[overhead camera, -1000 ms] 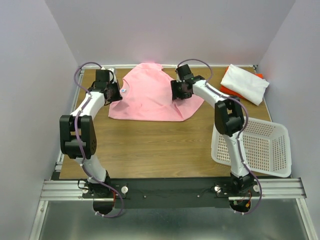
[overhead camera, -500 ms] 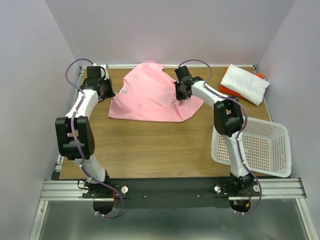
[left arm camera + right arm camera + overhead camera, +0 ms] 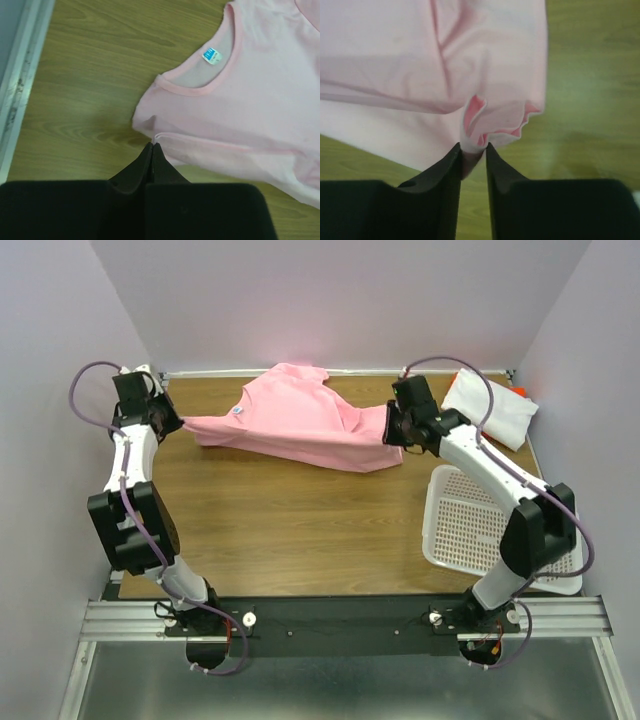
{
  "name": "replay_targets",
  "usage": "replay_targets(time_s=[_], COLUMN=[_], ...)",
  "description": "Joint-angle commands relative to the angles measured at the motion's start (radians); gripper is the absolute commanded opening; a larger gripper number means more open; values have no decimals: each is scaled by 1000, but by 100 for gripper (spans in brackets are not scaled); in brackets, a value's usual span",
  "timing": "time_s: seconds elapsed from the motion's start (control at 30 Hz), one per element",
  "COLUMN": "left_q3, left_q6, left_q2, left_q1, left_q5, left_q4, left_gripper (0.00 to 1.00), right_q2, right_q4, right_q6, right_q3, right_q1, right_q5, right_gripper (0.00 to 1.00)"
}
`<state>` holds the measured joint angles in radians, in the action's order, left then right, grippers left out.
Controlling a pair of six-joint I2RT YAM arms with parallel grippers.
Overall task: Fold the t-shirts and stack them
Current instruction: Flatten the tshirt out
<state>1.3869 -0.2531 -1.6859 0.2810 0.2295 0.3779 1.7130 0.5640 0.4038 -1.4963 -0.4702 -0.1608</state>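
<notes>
Lying on a brown wood-grain table (image 3: 300, 530) walled by pale lilac panels (image 3: 350, 300), the pink t-shirt (image 3: 300, 425) is spanning the twelve-o'clock end. The left gripper (image 3: 151, 146) is pinching its sleeve edge, fingers fully together. The right gripper (image 3: 472, 147) is clamping a bunched fold between nearly closed fingers. A blue collar label (image 3: 211, 55) is showing (print too small to read). The white t-shirt (image 3: 490, 405) is resting at two o'clock.

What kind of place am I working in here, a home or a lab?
Probably a lab test cell: blank walls box in a wooden table, an aluminium mounting rail runs along its near edge, and a pink t-shirt and basket look staged.
</notes>
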Motion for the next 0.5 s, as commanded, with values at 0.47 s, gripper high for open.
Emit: replay_targets(time_s=[0.47], left_q3=[-173], left_q6=[-23], left_q2=[84], left_q1=[38], left_q5=[146], left_q4=[-91], left_gripper=[0], right_q2=[115], right_q4=[68], right_q6=[26], right_q3=[15], right_q1=[-2], right_q5=[150], right_gripper=[59])
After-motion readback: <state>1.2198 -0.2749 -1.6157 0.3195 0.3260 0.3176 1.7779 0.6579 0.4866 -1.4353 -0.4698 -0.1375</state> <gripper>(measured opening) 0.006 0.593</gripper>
